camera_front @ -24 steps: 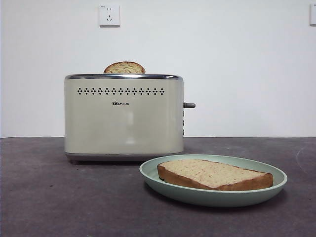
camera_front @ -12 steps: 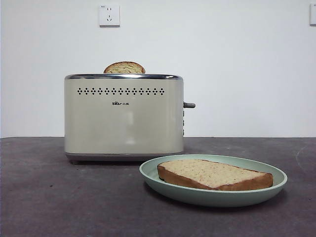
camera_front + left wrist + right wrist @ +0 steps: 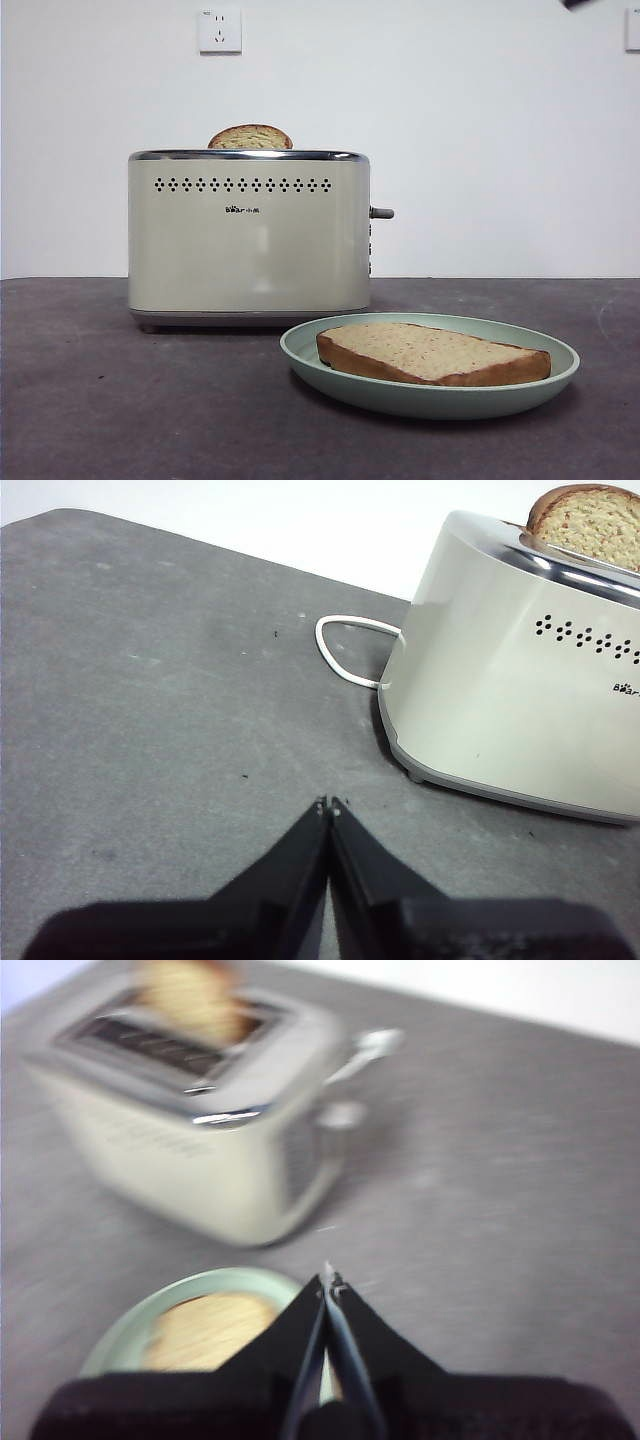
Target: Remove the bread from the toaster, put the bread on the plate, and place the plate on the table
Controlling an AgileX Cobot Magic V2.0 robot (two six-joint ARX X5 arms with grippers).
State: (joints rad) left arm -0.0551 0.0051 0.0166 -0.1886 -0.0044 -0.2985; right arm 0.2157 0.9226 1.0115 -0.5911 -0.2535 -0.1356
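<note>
**Above the table, both grippers empty: the job looks done**

Above the plate's near rim, the right gripper (image 3: 328, 1285) hangs with its jaws pressed together on nothing. Its wrist picture is smeared, which suggests that arm is on the move, and a small dark tip (image 3: 576, 4) has come into the top right corner of the front view, where a second ago there was only wall. I cannot say from that view alone which arm it belongs to. The left gripper (image 3: 329, 807) waits over bare table, jaws likewise closed and empty, off the toaster's end where the white cord (image 3: 345, 655) loops.

Outward from the tools, the bread (image 3: 432, 353) lies flat in the plate (image 3: 310, 352), crust toward the camera. The plate rests on the table (image 3: 90, 400), towards the table's front edge and just in front of the toaster (image 3: 248, 240), under the end with the lever. A smaller, darker slice (image 3: 250, 137) stands in the toaster's slot.

Across the last second everything sits a touch further left in the front view, all alike, so it reads as a nudge of the view and not of the things. By my judgement all three steps are met, and the arms need only stay clear.
</note>
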